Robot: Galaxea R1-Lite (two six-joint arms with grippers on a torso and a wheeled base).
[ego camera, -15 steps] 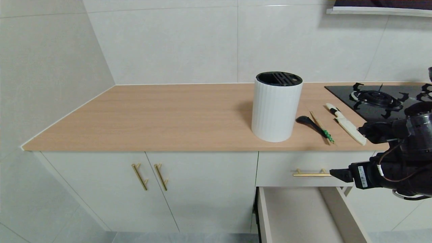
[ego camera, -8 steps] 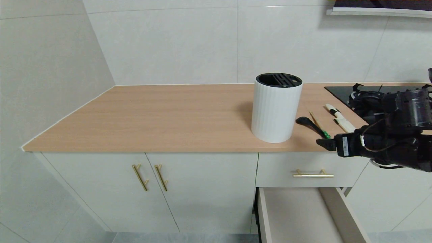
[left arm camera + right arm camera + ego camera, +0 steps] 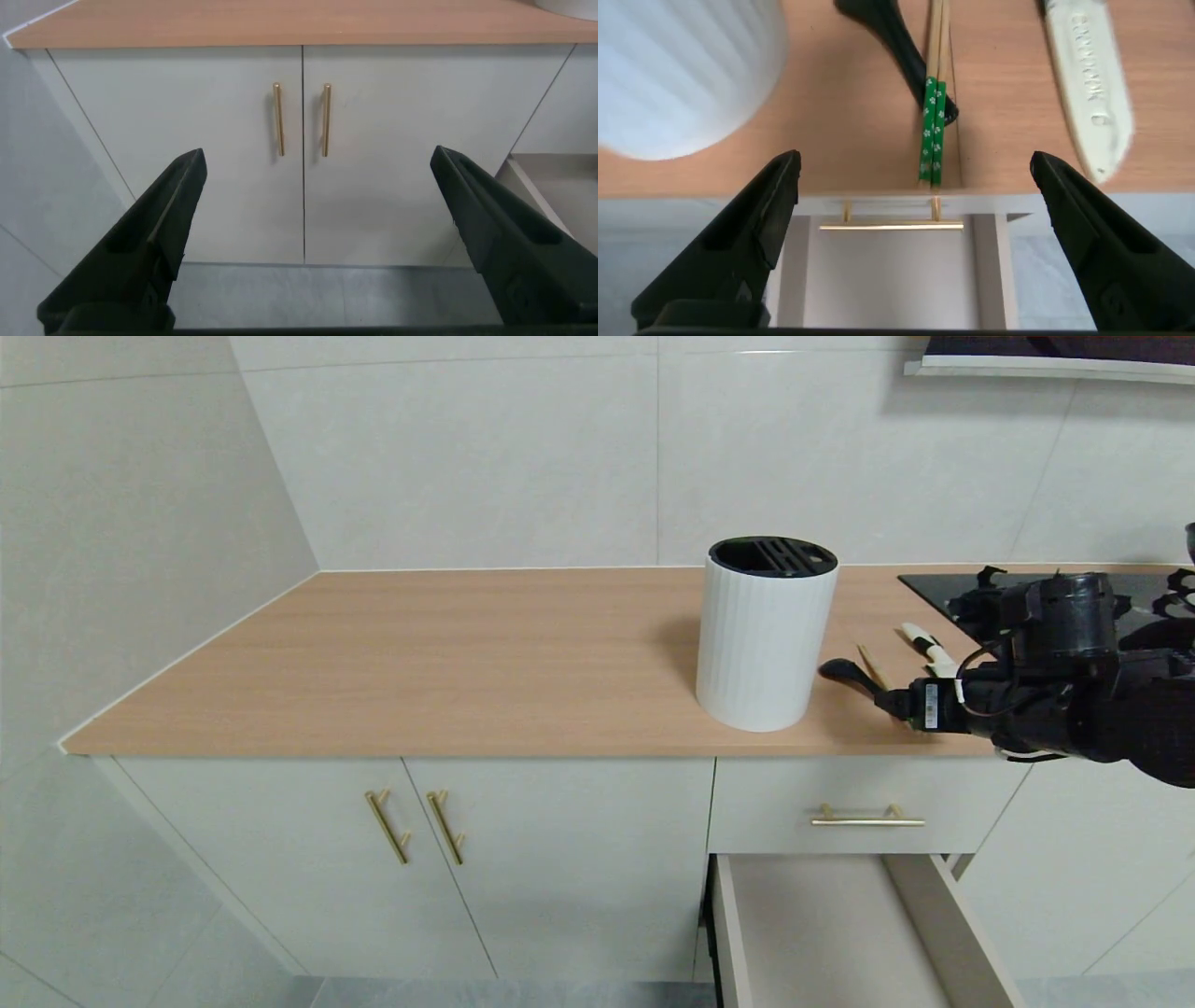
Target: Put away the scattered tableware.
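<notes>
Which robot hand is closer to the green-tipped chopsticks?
Right. The right gripper hangs at the counter's front edge, by the chopsticks' near ends; the left gripper is low, facing the cabinet doors.

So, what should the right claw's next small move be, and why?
Probably ease down onto the green ends of the chopsticks and close. The right claw is open, with the chopsticks centred in its gap, by the black spoon on the counter.
</notes>
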